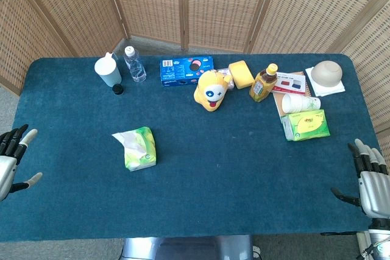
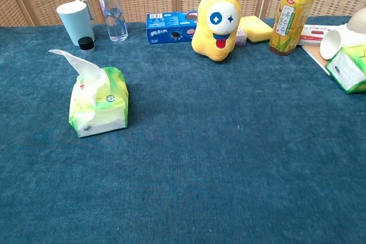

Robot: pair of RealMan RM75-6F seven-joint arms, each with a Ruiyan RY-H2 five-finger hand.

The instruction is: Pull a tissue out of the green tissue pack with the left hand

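Note:
The green tissue pack (image 1: 141, 150) lies on the blue table (image 1: 231, 175), left of centre, with a white tissue (image 1: 124, 138) sticking out of its top. In the chest view the green tissue pack (image 2: 98, 102) stands at the left with the tissue (image 2: 80, 64) rising toward the upper left. My left hand (image 1: 12, 158) hangs at the table's left edge, fingers spread, holding nothing, well left of the pack. At the front right corner my right hand (image 1: 368, 179) is also empty with fingers apart. Neither hand shows in the chest view.
Along the back stand a pale cup (image 1: 108, 71), a water bottle (image 1: 134, 63) with a separate black cap (image 1: 117, 89) nearby, a blue cookie box (image 1: 186, 70), a yellow plush toy (image 1: 212, 89), a sponge (image 1: 241, 73) and a tea bottle (image 1: 263, 83). A second green pack (image 1: 306, 125), a paper cup (image 1: 300, 103) and a bowl (image 1: 327, 73) sit at right.

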